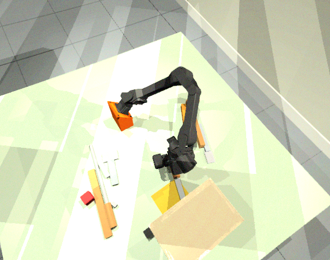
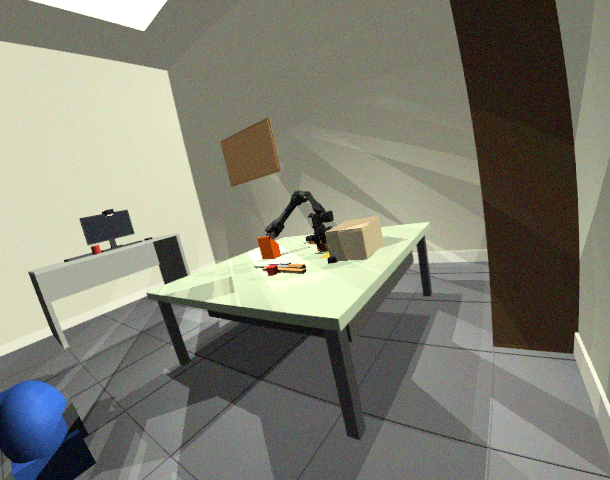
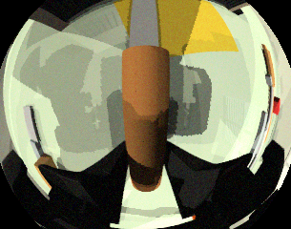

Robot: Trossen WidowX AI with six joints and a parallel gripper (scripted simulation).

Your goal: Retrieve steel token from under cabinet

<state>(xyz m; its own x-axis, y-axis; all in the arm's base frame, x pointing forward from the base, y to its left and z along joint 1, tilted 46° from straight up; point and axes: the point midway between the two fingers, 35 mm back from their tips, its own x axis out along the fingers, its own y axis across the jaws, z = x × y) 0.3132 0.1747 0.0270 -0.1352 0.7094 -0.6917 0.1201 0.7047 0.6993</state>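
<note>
The steel token is not seen in any view; it is judged to lie under the cabinet (image 1: 198, 218), the tan box at the near end of the table (image 1: 285, 181), hidden by the cabinet's top from above and too small to be made out through the vent slots in the exterior view. In front of the cabinet the marked area (image 1: 163, 197) is shown as a yellow patch, and nothing is seen lying on it except a grey blade.

That blade belongs to the tool (image 3: 145, 114) now held: a brown wooden handle with a flat grey strip (image 1: 180, 189) at its far end. The strip is laid across the yellow patch, and its tip is lost from sight at the cabinet's front edge (whether it is still beneath the cabinet cannot be told).

The relation that matters is a straight line: from the gripper (image 1: 175, 175), the token is judged to lie ahead, along the long axis of the tool, which is pointed at the cabinet's front face. A draw back along that same axis is already under way, and going on with it is what the coming move appears to call for.

The gripper is pinched firmly on the brown handle, its fingers kept partly apart by the handle's width, as is seen in the wrist view.

Other sticks and a red block (image 1: 87, 197) are left well apart to the side, and an orange box (image 1: 125, 121) is seen beyond them.
</note>
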